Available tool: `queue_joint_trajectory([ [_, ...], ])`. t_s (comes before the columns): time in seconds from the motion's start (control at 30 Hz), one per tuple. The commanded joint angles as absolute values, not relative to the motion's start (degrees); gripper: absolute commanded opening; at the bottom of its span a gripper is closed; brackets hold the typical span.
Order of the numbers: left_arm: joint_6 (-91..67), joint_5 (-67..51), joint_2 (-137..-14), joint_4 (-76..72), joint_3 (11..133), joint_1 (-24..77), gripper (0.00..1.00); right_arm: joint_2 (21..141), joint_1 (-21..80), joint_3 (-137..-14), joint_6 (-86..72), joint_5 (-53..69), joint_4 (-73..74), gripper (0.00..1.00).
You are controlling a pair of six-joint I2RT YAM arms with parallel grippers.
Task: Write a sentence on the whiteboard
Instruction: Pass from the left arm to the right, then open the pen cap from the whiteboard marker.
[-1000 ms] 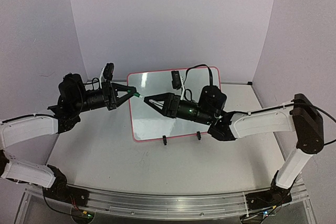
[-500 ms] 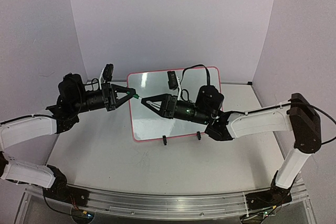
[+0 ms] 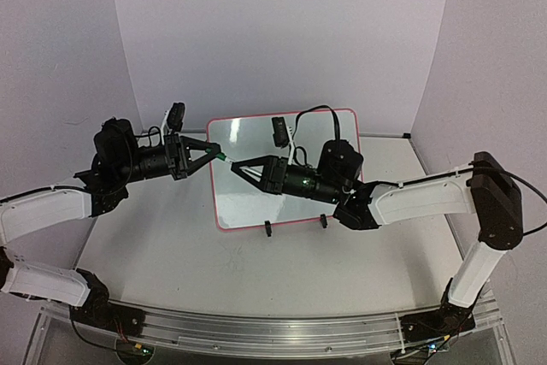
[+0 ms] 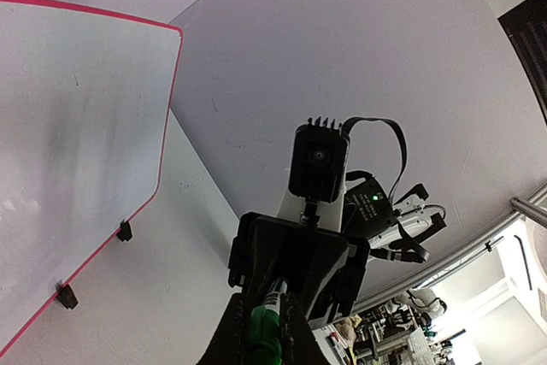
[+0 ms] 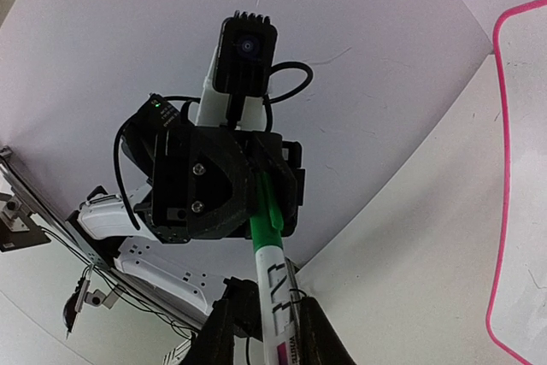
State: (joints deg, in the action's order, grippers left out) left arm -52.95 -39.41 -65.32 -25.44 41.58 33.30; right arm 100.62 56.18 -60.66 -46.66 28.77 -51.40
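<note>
Over the left edge of the board (image 3: 256, 207), the right gripper (image 3: 242, 165) has just closed around the pen (image 5: 272, 271). The left gripper (image 3: 212, 155) grips it too. With 2 holds, I think a handover comes; the board is blank.

The whiteboard (image 3: 244, 203) stands tilted on the table's middle: a white rectangle with rounded corners, a thin pink-red frame and two small black clip feet (image 3: 267, 228) on its near edge.

Left pincer (image 3: 217, 156) faces right pincer (image 3: 236, 165), seemingly clamped.
</note>
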Motion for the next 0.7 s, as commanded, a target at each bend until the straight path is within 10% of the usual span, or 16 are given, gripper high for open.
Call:
queue_joint_trajectory([
  [0.0,-51.33,-39.06,-66.45,-21.90,43.44,33.31,0.00,100.33,57.89,-63.74,-46.14,29.72,-57.54,0.14],
  [0.67,-56.23,-38.20,-61.14,-26.57,41.95,27.76,0.00,95.90,57.99,-56.23,-44.53,24.87,-60.01,0.00],
])
